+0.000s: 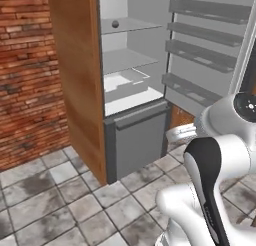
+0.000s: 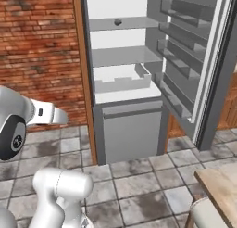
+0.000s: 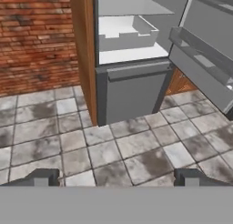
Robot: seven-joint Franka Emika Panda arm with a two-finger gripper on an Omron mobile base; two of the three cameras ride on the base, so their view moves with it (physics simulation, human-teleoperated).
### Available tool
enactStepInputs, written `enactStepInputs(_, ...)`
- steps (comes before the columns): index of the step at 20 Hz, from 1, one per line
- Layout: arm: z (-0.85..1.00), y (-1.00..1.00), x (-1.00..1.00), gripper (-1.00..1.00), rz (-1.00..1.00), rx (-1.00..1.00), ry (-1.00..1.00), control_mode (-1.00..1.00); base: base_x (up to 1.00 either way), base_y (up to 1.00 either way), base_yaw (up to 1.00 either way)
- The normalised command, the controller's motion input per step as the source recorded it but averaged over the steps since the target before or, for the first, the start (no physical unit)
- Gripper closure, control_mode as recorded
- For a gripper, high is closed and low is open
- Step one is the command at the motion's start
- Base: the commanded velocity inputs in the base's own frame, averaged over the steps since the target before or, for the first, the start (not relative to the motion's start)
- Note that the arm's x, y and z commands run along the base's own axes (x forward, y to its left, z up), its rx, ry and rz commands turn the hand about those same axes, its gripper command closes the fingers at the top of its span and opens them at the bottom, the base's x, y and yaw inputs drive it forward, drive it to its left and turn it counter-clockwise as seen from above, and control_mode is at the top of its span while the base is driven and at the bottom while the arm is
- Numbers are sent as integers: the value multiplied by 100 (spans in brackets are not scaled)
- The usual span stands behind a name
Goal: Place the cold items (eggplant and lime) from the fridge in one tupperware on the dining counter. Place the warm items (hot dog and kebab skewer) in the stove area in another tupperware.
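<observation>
The fridge [image 1: 135, 135] stands open ahead of me, with its grey shelves nearly bare in all three views. On an upper shelf sits a small dark round item [image 1: 115, 24] [image 2: 118, 22], too small to tell whether it is the lime. My gripper [image 3: 117, 177] hangs open above the tiled floor, well short of the fridge, with nothing between its fingertips [image 3: 43, 176]. The eggplant, hot dog, kebab skewer and tupperware are out of view.
The fridge door [image 2: 194, 60] swings out to the right with several shelf racks. A white crisper bin [image 3: 127, 34] sits above the shut grey lower drawer [image 3: 132, 91]. A brick wall [image 1: 25, 75] lies left. A wooden counter corner [image 2: 222, 187] is at the lower right.
</observation>
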Motion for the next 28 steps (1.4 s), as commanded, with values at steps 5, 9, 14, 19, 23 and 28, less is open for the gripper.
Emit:
enactStepInputs(5,0,0,0,-100,0,0,0,100,94,-14,0)
enactStepInputs(9,0,0,0,-100,0,0,0,100,90,-29,2)
enactStepInputs(14,0,0,0,-100,0,0,0,100,83,-35,11)
enactStepInputs(19,0,0,0,-100,0,0,0,100,76,-23,13)
enactStepInputs(23,0,0,0,-100,0,0,0,100,67,-2,13)
enactStepInputs(28,0,0,0,-100,0,0,0,100,60,-11,17)
